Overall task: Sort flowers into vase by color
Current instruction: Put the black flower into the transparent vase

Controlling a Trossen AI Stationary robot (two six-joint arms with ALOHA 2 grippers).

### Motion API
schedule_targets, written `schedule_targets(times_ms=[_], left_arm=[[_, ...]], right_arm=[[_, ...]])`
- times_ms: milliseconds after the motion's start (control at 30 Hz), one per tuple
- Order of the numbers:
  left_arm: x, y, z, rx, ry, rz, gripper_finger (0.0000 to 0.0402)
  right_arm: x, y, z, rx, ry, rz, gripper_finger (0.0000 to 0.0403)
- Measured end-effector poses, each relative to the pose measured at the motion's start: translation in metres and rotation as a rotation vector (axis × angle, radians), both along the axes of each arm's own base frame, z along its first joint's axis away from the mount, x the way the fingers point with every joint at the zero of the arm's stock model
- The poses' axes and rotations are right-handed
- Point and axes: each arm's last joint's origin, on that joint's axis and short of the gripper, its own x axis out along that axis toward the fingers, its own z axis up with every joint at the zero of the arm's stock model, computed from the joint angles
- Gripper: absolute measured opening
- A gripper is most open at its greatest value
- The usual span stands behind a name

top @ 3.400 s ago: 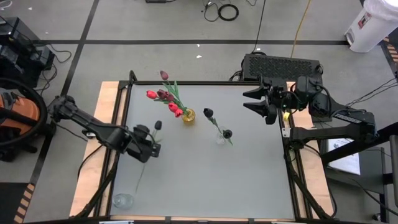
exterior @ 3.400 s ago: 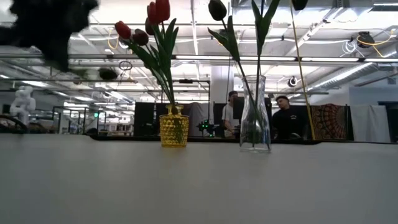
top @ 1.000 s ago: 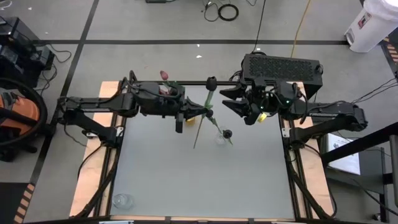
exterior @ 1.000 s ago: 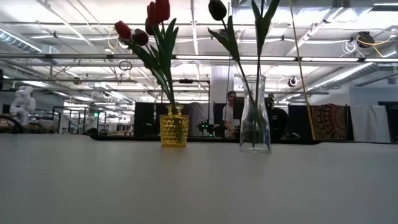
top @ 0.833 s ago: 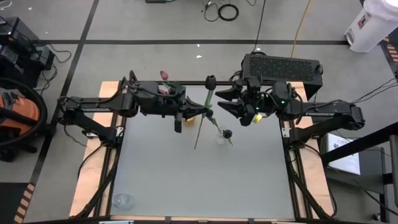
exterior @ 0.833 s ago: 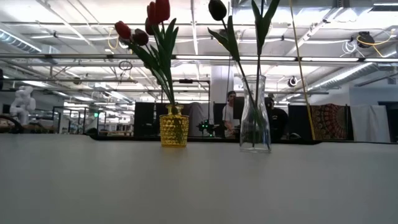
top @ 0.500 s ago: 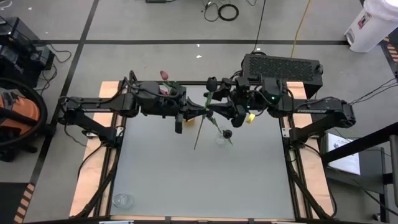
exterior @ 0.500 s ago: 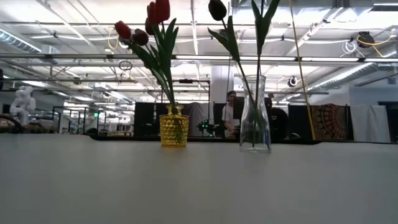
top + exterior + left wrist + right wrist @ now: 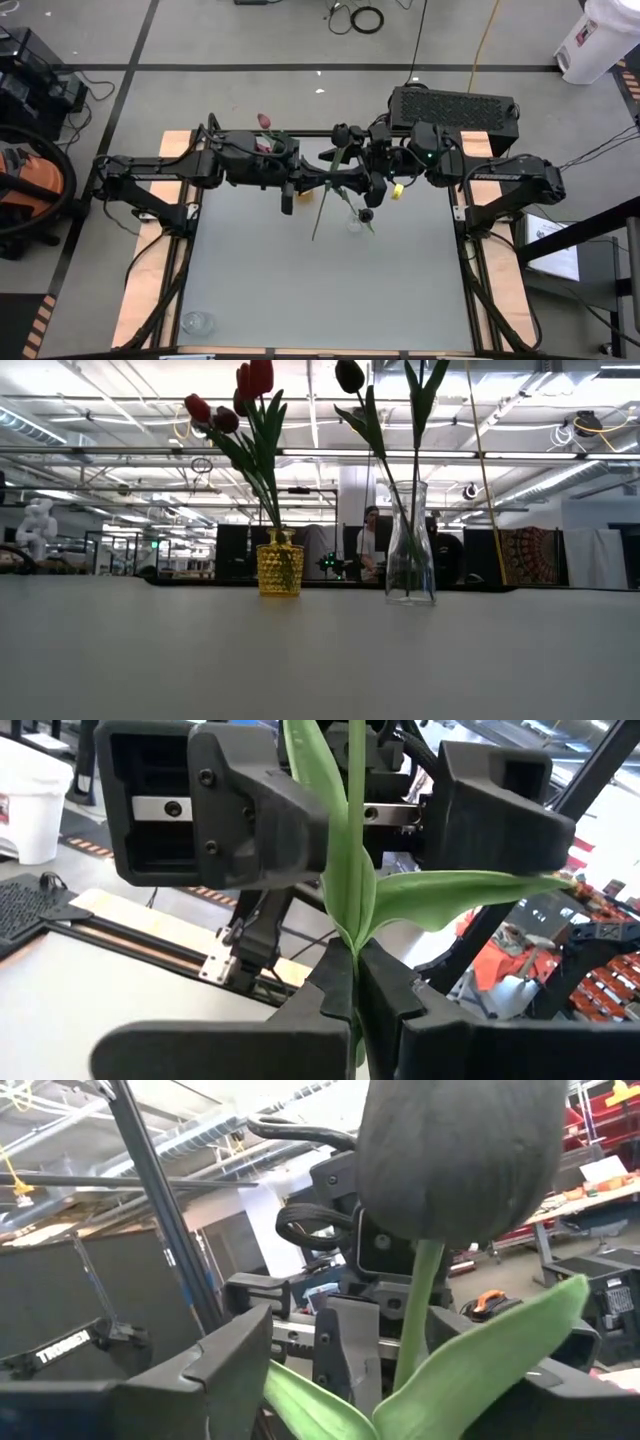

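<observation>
A: Where's the flower just now?

B: Up in the air over the far half of the table (image 9: 300,280). The left gripper (image 9: 355,982) has its fingers pressed together on the stem of the dark tulip (image 9: 341,131), just under the point where the leaf (image 9: 450,890) branches off. The right gripper (image 9: 362,183) faces it with its fingers spread wide either side of the stem, not yet touching by the look of it.

A: A handover, then?

B: That's my reading. The clear vase (image 9: 411,545) just beside them already holds dark tulips, so this one likely belongs there. The yellow vase (image 9: 280,565) holds the red ones (image 9: 254,377).

A: How will the tulip handle?

B: Light as anything, I'd say. The stem is thin, long and smooth, so it could swing or slip round if pinched loosely. The leaves are soft and flat and would fold. The head (image 9: 460,1150) is a matte, rounded bud, near-black, not a thing to squeeze.

A: So where should the right gripper take it?

B: On bare stem above the leaf, clear of the head and apart from the left fingers. The clear vase is glass with a narrow neck, so the stem's end needs good aim.
</observation>
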Motion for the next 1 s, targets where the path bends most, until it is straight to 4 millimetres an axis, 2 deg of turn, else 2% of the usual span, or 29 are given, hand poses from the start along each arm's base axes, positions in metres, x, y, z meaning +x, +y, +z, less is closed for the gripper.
schedule_targets(times_ms=[200,567,633,1000], left_arm=[[0.0,0.0,0.0,0.006,0.0,0.0,0.0003],[0.0,-0.0003,0.0002,0.02,-0.004,-0.004,0.0003],[0.0,-0.0004,0.0002,0.02,-0.004,-0.004,0.0003],[-0.0001,-0.0005,-0.0003,0.027,0.002,-0.006,0.0007]], right_arm=[[0.0001,0.0,-0.001,0.001,0.011,0.0,0.0199],[0.0002,-0.0007,-0.0017,-0.01,0.018,-0.007,0.0018],[0.0002,-0.0006,-0.0017,-0.029,0.015,-0.011,0.0007],[0.0003,0.0,-0.0029,-0.062,0.022,0.005,0.0001]])
